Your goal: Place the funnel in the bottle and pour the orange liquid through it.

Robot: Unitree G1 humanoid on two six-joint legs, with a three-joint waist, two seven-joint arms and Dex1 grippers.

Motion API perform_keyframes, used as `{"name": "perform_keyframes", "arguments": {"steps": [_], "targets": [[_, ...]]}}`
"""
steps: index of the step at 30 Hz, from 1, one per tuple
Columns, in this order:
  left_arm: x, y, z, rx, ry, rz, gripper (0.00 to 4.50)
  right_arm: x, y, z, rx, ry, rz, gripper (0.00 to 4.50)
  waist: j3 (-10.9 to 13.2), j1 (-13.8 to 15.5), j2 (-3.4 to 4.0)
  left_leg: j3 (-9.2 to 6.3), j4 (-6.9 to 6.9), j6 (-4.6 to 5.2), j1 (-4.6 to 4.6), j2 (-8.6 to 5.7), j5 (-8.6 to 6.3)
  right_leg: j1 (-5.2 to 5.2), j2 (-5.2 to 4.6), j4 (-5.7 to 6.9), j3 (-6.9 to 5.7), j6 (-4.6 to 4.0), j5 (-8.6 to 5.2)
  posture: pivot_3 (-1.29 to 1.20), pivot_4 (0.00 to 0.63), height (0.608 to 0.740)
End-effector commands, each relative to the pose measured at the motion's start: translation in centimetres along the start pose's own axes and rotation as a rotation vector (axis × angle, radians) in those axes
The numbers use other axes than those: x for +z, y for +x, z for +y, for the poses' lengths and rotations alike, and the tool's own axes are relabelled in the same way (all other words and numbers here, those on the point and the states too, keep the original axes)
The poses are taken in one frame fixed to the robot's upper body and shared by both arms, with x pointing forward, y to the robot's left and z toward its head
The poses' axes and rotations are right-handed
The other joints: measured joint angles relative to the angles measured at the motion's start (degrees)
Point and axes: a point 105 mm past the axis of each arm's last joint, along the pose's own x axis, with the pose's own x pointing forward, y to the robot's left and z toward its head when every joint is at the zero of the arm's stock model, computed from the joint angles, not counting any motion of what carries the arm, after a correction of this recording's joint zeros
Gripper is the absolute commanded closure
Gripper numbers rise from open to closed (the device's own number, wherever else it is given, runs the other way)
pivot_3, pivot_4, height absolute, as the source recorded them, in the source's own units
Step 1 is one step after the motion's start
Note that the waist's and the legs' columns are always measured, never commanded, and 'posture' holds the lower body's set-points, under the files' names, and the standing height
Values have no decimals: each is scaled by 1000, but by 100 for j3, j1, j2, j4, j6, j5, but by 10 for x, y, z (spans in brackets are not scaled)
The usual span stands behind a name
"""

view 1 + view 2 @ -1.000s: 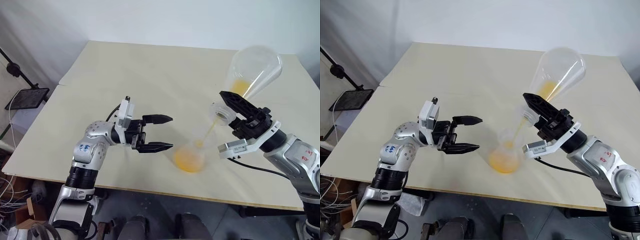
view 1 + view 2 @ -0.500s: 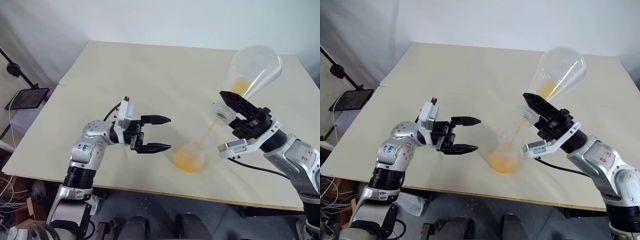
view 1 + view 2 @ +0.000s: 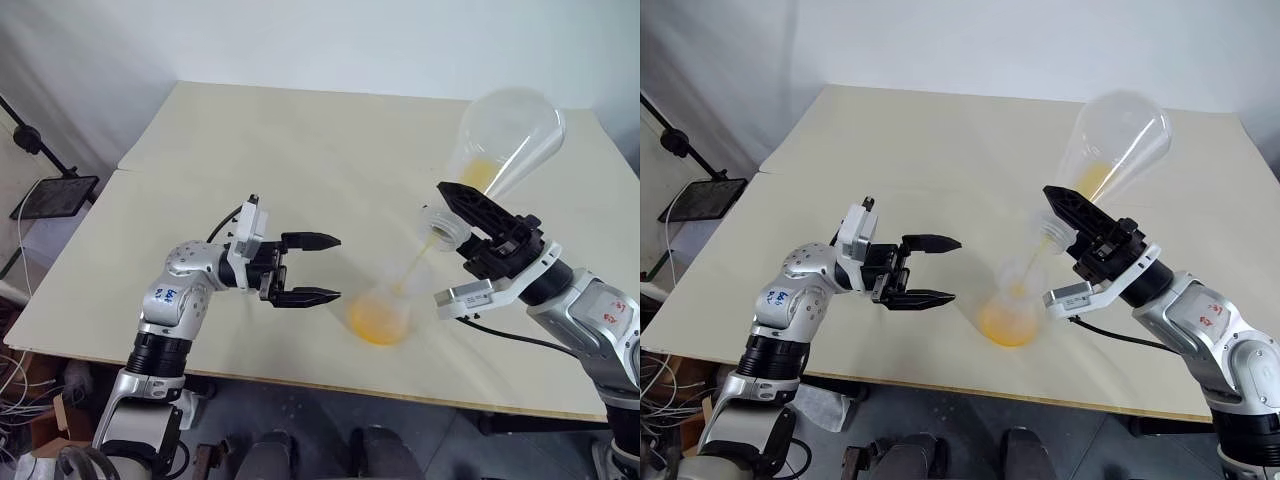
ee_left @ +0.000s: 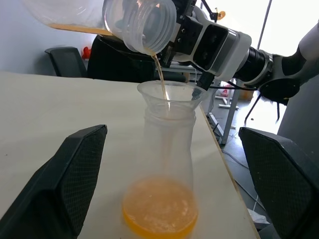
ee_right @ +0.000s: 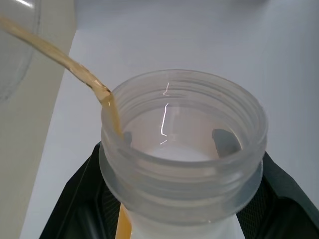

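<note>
The bottle [image 3: 380,318] stands near the table's front edge, with the clear funnel [image 4: 169,97] seated in its neck. Orange liquid [image 4: 159,209] pools in its base. My right gripper [image 3: 452,215] is shut on the neck of a second flask [image 3: 505,135], tilted mouth-down above and to the right of the bottle. A thin orange stream [image 3: 420,262] runs from its rim [image 5: 182,134] into the funnel, and some liquid [image 3: 480,175] remains in the tilted flask. My left gripper [image 3: 335,267] hangs open just left of the bottle, touching nothing, and its fingers [image 4: 75,174] point at the bottle.
The cream table [image 3: 250,140] has a seam on its left side, and its front edge runs just below the bottle. A black stand with a tablet [image 3: 55,195] is off the table's left side. Dark chairs [image 4: 65,55] show beyond the table.
The stream keeps running from the tilted flask into the funnel. Both arms have held their places.
</note>
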Motion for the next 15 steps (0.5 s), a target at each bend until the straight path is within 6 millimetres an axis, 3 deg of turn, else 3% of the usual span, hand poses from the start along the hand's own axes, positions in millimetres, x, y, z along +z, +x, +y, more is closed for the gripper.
{"name": "perform_keyframes", "arguments": {"steps": [1,11,15], "targets": [[6,3,-1,-20,39,0,0,2,0,-13,-50,-33,-7,2032,0,-2,0,-6,0,1,0,-4,1,0,1,4,-5,1,0,0,150,740],[7,3,0,-18,38,-3,0,2,0,-12,-55,-32,-6,2032,0,-5,0,-69,0,5,-7,-28,10,25,-7,10,-86,3,-2,0,150,740],[7,3,-1,-19,38,-6,0,0,-1,-12,-55,-26,3,2032,1,13,1,-64,3,1,-7,-19,12,17,-4,3,-57,3,-2,0,150,740]]}}
